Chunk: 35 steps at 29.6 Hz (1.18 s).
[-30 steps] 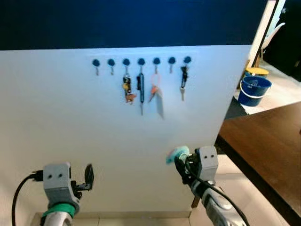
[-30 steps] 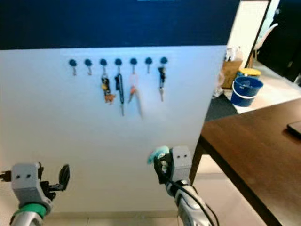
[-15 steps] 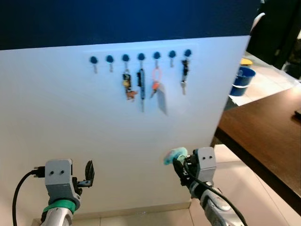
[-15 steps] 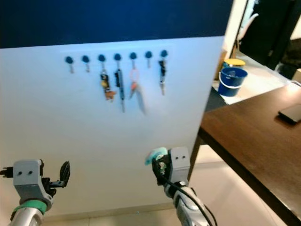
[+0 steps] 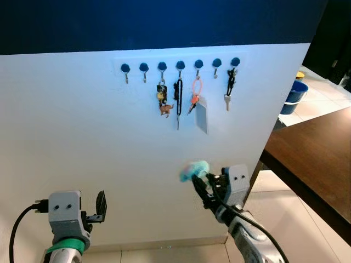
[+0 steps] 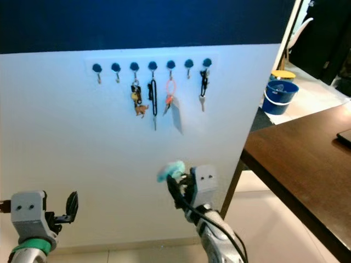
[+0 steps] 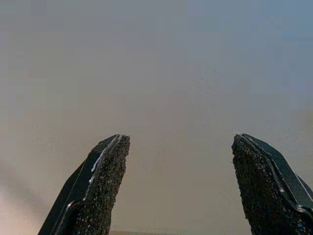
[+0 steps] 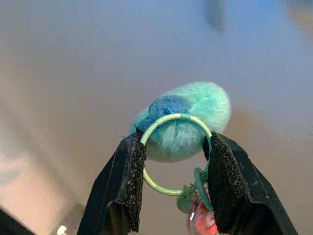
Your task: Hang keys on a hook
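Observation:
A row of blue hooks (image 5: pixel 180 65) runs across a white wall panel (image 5: pixel 82 137). Several hold keys: a bunch with an orange charm (image 5: pixel 163 101), a black strap (image 5: pixel 179 98), an orange ring with a white card (image 5: pixel 198 107) and a black key (image 5: pixel 228 90). The two leftmost hooks (image 5: pixel 125 68) and one near the right end (image 5: pixel 216 62) are bare. My right gripper (image 5: pixel 200 178) is well below the hooks, shut on a green key ring (image 8: pixel 171 152) with a teal pompom (image 8: pixel 188 122). My left gripper (image 5: pixel 101 204) is open and empty, low at the left, facing the wall.
A dark brown table (image 5: pixel 318 159) stands to the right of the panel. Behind it, a blue bucket (image 5: pixel 296 93) sits on the pale tiled floor. Above the white panel the wall is dark blue.
The camera has shifted, moving the hooks rightward in view. My right gripper with the pompom keys has risen slightly and moved left under the hooks. The left gripper sits at about the same height.

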Available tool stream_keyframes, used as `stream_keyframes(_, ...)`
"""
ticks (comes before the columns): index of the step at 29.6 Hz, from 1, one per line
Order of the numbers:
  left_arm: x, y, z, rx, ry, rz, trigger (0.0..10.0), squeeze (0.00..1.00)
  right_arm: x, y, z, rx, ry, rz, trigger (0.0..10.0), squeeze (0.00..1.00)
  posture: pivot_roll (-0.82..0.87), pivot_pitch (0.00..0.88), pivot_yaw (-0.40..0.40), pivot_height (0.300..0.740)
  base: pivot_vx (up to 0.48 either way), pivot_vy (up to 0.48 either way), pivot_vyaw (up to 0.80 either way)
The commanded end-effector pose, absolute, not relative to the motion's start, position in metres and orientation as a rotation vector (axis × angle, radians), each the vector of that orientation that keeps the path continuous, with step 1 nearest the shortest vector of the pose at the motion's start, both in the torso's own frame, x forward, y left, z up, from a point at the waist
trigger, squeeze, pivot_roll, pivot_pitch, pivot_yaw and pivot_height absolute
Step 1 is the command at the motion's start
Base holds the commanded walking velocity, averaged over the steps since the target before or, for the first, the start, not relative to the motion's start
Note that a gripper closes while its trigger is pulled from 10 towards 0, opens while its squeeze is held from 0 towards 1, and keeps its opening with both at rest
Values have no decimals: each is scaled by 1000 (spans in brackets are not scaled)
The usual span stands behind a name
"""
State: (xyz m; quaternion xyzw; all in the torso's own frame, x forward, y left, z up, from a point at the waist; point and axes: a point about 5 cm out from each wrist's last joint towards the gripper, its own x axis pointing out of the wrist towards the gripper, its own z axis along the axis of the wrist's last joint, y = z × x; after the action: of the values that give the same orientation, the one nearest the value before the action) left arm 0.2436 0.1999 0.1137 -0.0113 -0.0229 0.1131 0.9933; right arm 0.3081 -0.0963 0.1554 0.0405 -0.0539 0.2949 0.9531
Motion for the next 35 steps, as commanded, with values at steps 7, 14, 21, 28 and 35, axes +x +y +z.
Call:
stream_keyframes(7, 237, 208, 111, -19, -40, 270, 10000, 0, 299, -59, 192, -17, -223, 900, 10000, 0, -204, 15, 107, 740, 0, 0, 0)
stream_keyframes(14, 235, 209, 112, -20, -48, 290, 10000, 0, 308, -52, 243, -200, -525, 835, 10000, 0, -200, 22, 104, 740, 0, 0, 0)
stream_keyframes(21, 235, 213, 115, -22, -59, 316, 10000, 0, 308, -45, 312, -235, -863, 698, 10000, 0, -196, 24, 102, 740, 0, 0, 0)
stream_keyframes(28, 236, 213, 114, -26, -59, 329, 10000, 0, 304, -29, 272, -380, -769, 855, 10000, 0, -200, 24, 97, 740, 0, 0, 0)
stream_keyframes(35, 239, 211, 116, -29, -67, 317, 10000, 0, 328, -37, 300, -345, -847, 711, 10000, 0, -210, 16, 107, 740, 0, 0, 0)
